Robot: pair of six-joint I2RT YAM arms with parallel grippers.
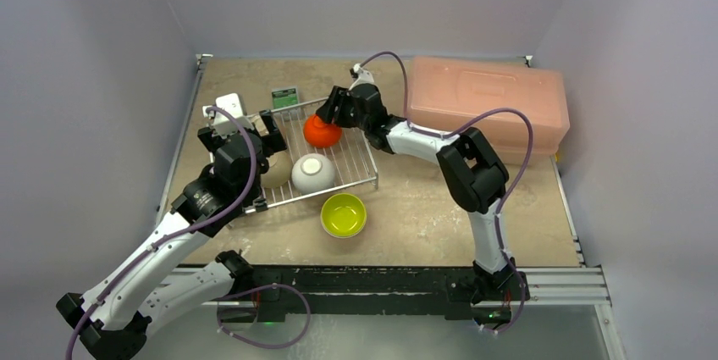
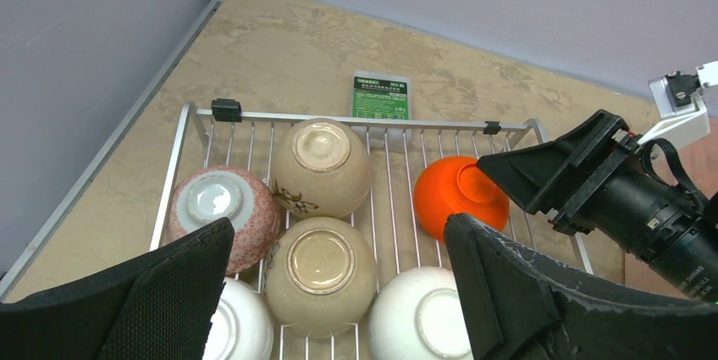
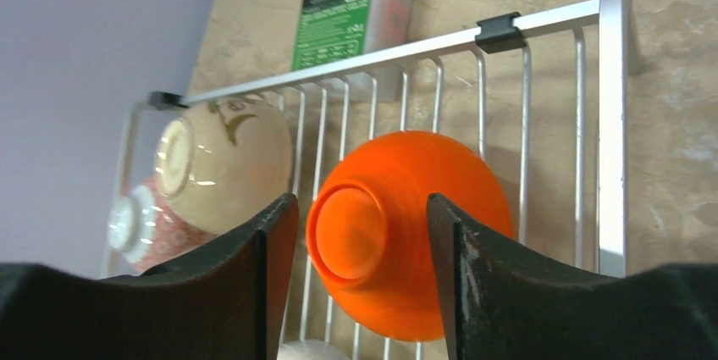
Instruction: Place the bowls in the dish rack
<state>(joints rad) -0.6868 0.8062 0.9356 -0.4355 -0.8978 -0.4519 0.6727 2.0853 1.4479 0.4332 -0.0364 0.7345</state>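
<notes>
Left gripper [image 2: 339,237]: nearest item, fingers spread wide and holding nothing, hovering over the left half of the rack [image 2: 279,114]. Rack contents, all foot-up, left to right: pink bowl [image 2: 222,206]; left white bowl [image 2: 241,326] (partly hidden by a finger); far beige bowl [image 2: 323,165]; near beige bowl [image 2: 320,271]; right white bowl [image 2: 421,318]; orange bowl [image 2: 460,197], at the far right corner (whether it sits fully on the wires cannot be told). Right gripper [image 3: 360,216]: jaws parted, standing either side of the orange bowl's foot with a gap showing, so not clamped on it as far as can be seen. Green bowl [image 1: 344,214]: upright on the table [image 1: 440,207], just outside the rack's near right corner, untouched. Pink box [image 1: 487,102]: far right, not part of the job. Status, by judgement: five bowls settled, the orange one placed or nearly so, one (the green) left to load. There seems to be room for it on the rack's right side.
</notes>
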